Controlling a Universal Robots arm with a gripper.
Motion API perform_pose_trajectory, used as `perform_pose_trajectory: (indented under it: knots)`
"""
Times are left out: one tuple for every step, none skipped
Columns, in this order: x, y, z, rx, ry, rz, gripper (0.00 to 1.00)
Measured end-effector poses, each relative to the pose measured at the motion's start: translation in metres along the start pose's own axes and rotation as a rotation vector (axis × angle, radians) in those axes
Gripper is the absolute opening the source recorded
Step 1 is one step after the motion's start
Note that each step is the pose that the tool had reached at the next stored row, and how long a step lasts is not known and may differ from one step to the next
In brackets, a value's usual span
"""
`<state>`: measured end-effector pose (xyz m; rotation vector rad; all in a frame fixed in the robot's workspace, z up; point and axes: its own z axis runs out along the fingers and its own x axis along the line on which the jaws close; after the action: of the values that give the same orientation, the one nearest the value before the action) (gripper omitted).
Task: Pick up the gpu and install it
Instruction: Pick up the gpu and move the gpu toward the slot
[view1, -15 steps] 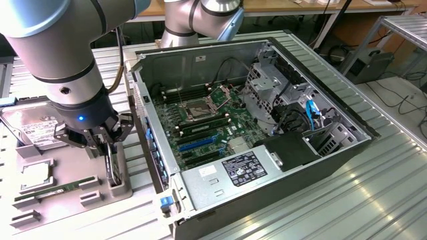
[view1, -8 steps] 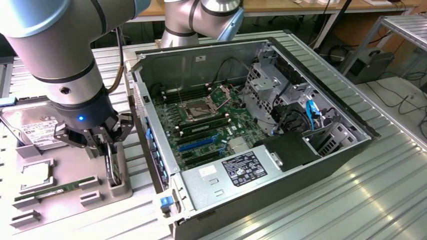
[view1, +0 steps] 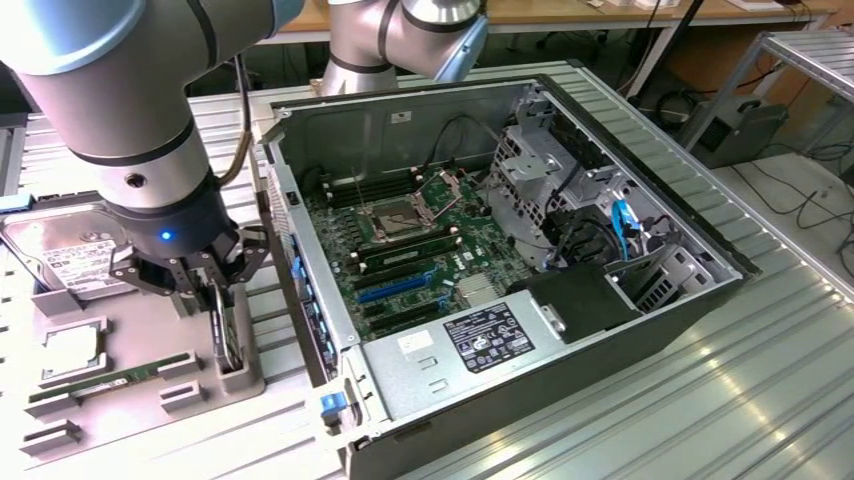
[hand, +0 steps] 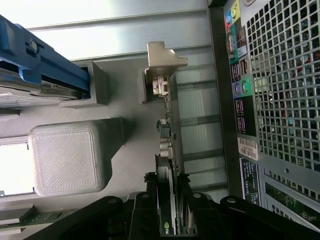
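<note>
At 8 o'clock of the computer case (view1: 374, 125), gpu (view1: 230, 340): stood on edge in a slot of the grey tray (view1: 127, 425).
Gripper (view1: 220, 300): narrowed on the gpu's upper edge, a finger pressed against each face.
Hard drive (view1: 74, 255): laid at the tray's 11 o'clock.
Tabletop (view1: 747, 400): ribbed metal.

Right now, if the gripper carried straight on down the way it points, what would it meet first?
The gpu: it stands edge-on in its holder on the grey tray, directly in the line of the gripper. How close they are is unclear; they may be touching.
</note>
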<state>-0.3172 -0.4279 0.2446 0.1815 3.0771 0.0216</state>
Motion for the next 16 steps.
perform_pose_trajectory:
  knots:
    - [-0.0004,0.0,0.0,-0.0004,0.0002,-0.009,0.27]
    - [-0.001,0.0001,0.0,-0.0014,0.0005,-0.026,0.27]
    - [-0.0014,0.0001,0.0,-0.002,0.0007,-0.037,0.27]
    - [-0.0018,0.0002,0.0001,-0.0028,0.0009,-0.049,0.27]
    - [-0.002,0.0002,0.0001,-0.0035,0.0012,-0.063,0.27]
    - [-0.0022,0.0003,0.0001,-0.0038,0.0013,-0.067,0.27]
    - [-0.0031,0.0004,0.0001,-0.0042,0.002,-0.074,0.27]
    - [-0.0036,0.0004,0.0001,-0.0044,0.0024,-0.079,0.27]
    - [-0.0042,0.0005,0.0002,-0.0048,0.0027,-0.086,0.27]
    - [-0.0047,0.0005,0.0003,-0.0053,0.0031,-0.093,0.27]
    - [-0.0053,0.0006,0.0003,-0.0058,0.0034,-0.103,0.27]
    - [-0.0058,0.0006,0.0004,-0.0063,0.0037,-0.111,0.27]
    - [-0.0058,0.0007,0.0003,-0.0066,0.0039,-0.118,0.27]
    - [-0.0058,0.0007,0.0004,-0.0067,0.0039,-0.119,0.27]
    - [-0.0059,0.0007,0.0003,-0.0067,0.004,-0.119,0.27]
    - [-0.006,0.0007,0.0003,-0.0067,0.004,-0.119,0.27]
